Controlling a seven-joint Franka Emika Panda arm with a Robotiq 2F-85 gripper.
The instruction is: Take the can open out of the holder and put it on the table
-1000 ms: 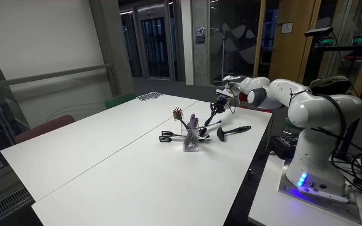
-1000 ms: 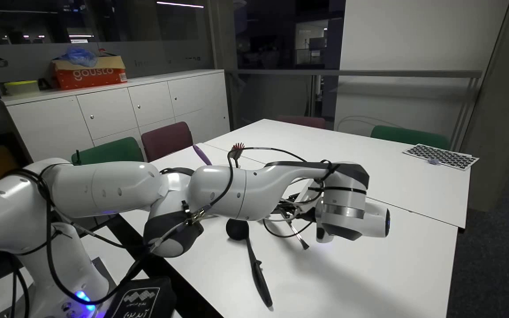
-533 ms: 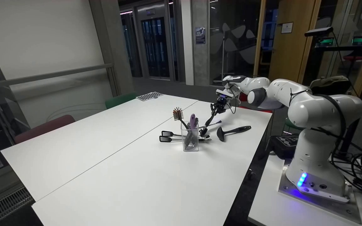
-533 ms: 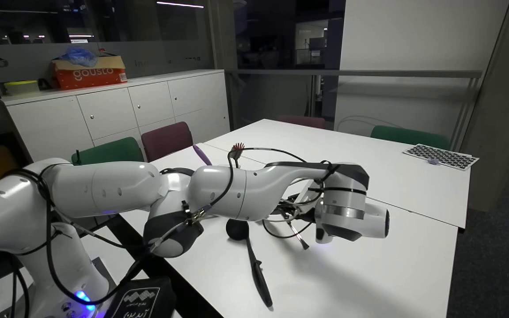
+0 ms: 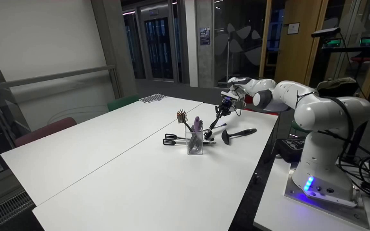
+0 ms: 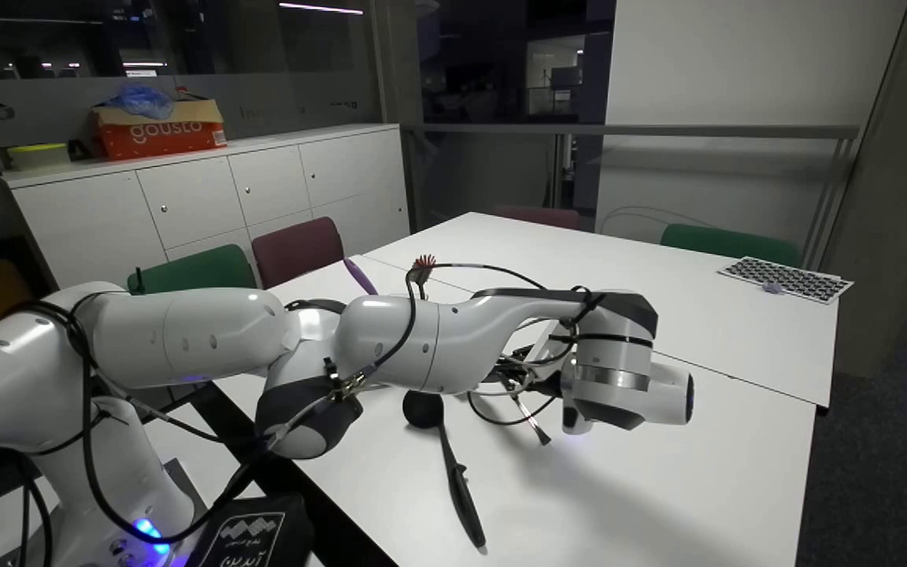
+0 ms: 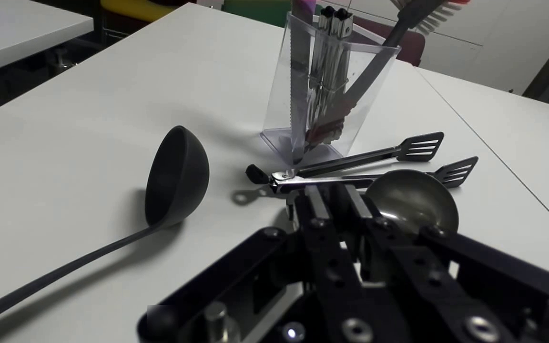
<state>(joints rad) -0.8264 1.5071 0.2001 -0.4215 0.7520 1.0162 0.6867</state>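
Slotted tongs [image 7: 360, 160] lie beside the clear utensil holder [image 7: 279, 102], a black ladle [image 7: 186, 190] farther off.
It stands on the table [image 7: 112, 109] near my gripper [image 7: 332, 191], serrated knife [image 7: 299, 81] and brush [image 7: 415, 12] inside; fingers [image 7: 318, 205] together, contact with the tongs unclear.

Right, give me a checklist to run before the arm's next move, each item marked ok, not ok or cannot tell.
1. Transparent holder upright on the white table: ok.
2. Fingers open for a grasp: not ok, shut.
3. Can opener identified in the holder: cannot tell; serrated knife, brush and metal handles show.
4. Low route from fingers to holder free: not ok, slotted tongs lie between them in the wrist view.
5. Fingers free of the dark rounded bowl partly hidden behind them: cannot tell.
6. Fingers apart from the black ladle: ok.
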